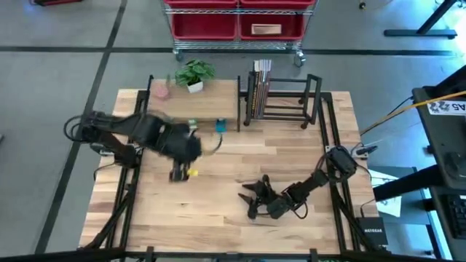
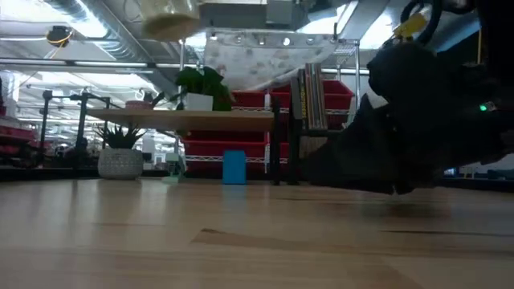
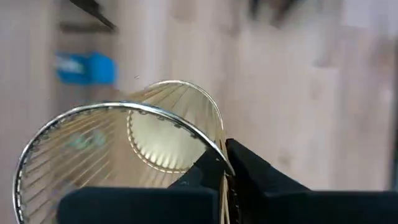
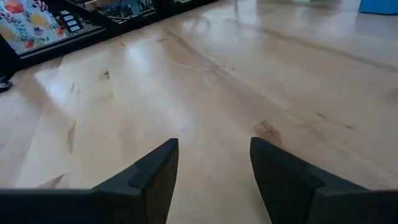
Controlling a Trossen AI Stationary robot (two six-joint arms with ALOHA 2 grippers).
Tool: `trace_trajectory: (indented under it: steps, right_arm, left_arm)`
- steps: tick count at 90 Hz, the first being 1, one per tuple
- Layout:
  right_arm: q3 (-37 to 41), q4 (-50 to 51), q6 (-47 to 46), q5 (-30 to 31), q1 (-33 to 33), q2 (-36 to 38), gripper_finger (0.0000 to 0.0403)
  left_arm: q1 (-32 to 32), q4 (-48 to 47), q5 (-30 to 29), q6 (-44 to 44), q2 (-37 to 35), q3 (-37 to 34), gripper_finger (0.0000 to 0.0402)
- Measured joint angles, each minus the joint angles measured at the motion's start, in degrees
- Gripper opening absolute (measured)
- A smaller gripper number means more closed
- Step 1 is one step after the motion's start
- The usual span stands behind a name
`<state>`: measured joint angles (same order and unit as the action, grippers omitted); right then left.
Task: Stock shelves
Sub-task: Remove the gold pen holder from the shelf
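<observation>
Left gripper (image 3: pixel 225 163) clamps the rim of a round, clear ribbed cup (image 3: pixel 118 158).
Right gripper (image 4: pixel 214 163) rests unclenched on the smooth pale wood table (image 4: pixel 205 74).

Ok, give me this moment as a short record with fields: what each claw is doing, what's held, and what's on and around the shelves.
left claw: shut on the rim of a clear ribbed cup, lifted above the table
right claw: open, empty, low over bare tabletop
wood-topped shelf: holds a potted plant and a pink item
blue block: on the table at the shelf's front edge
black book rack: books standing at its left end
behind table: cart with red bins
</observation>
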<state>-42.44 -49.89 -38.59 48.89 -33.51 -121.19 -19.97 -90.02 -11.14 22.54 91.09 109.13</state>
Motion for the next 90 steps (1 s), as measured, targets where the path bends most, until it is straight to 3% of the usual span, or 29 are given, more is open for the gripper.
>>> trace_trajectory:
  steps: [12,38,59,90]
  right_arm:
    - [0.0,0.0,0.3,-1.2,1.8,0.0,0.0186]
    - [0.0,-0.1,1.6,-6.5,4.5,0.0,0.0186]
    - [0.0,-0.6,1.6,-7.2,4.8,0.0,0.0186]
    - [0.0,-1.1,1.6,-7.5,4.7,0.0,0.0186]
  left_arm:
    - [-9.7,2.9,1.9,13.2,0.0,-4.8,0.0]
    - [-28.0,9.6,1.9,43.4,0.0,-23.5,0.0]
    - [-33.8,22.0,3.5,56.9,-3.9,-37.9,0.0]
    - [-38.9,21.6,0.5,71.8,-12.5,-50.9,0.0]
